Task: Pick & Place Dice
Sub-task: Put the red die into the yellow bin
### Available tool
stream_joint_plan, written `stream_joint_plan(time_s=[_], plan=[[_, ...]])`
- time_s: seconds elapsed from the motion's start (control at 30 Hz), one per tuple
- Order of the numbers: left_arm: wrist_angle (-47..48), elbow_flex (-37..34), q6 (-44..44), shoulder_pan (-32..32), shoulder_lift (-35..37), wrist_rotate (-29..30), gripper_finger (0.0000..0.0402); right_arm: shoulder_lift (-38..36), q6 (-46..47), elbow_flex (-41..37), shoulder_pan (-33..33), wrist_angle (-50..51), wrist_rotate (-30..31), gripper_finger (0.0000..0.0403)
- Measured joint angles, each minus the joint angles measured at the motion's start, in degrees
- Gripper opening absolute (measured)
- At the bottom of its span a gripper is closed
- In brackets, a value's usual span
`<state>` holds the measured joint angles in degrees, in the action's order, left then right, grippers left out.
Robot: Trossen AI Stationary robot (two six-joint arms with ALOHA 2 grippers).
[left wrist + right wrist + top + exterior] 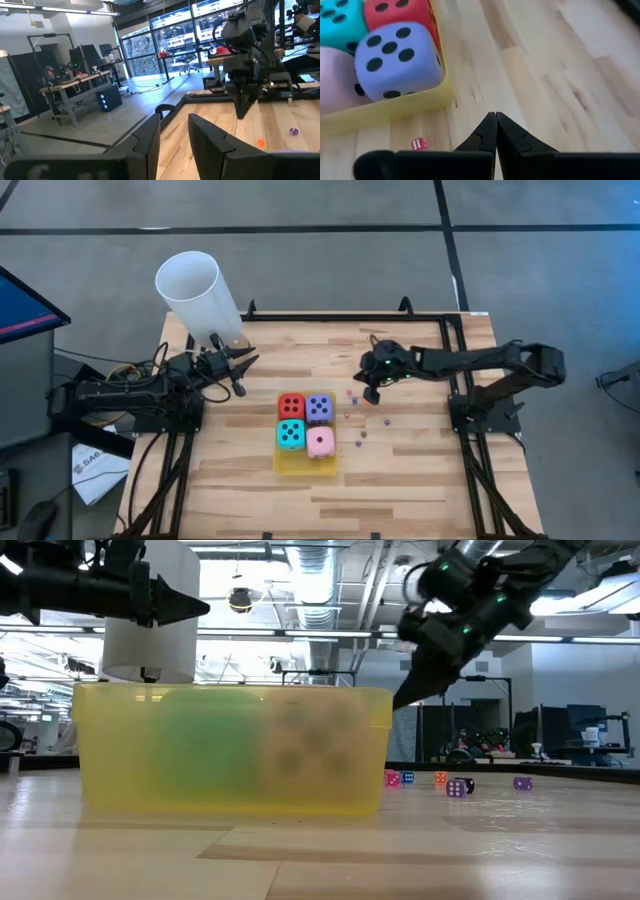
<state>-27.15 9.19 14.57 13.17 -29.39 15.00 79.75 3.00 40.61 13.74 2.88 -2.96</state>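
High view: four big dice sit packed two by two in the yellow tray (283,463), toward the left arm's side of the right gripper (371,393) and nearer the table's front edge
Red die (291,406): back row of the tray, touching the purple die (319,407), which is the cube closest to the right gripper
Cyan die (290,434): front row, beside the pink die (320,442)
Tiny dice (362,434): scattered loose on the wooden table (420,470) between the tray and the right arm's base, below and just in front of the right gripper
Right gripper: hangs above the bare wood just beside the tray's purple corner, fingers pressed together with nothing between them
Right wrist view: closed fingertips (496,131) point at the planks, with one tiny red die (419,144) lying close by, a little off the tray wall
Left gripper (238,370): well apart from the tray, near the white cup (197,293) at the table's back corner, fingers slightly parted and empty
Low view: right gripper (404,698) is lifted clear of the table, with small pieces (456,786) lying on the wood beneath it
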Motion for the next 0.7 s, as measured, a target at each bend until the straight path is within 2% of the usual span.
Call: stream_joint_plan(time_s=[0.17,0.47,0.7], plan=[[0.0,0.0,0.0,0.0,0.0,0.0,0.0090,7.1,-2.2,3.2,-1.2,0.3,0.0,0.0000],[0.3,0.0,0.0,0.0,0.0,0.0,0.0090,12.9,-2.4,5.3,-1.4,0.1,-0.2,0.0004],[0.6,0.0,0.0,0.0,0.0,0.0,0.0090,16.5,-3.0,5.2,-1.4,0.4,-0.2,0.0066]])
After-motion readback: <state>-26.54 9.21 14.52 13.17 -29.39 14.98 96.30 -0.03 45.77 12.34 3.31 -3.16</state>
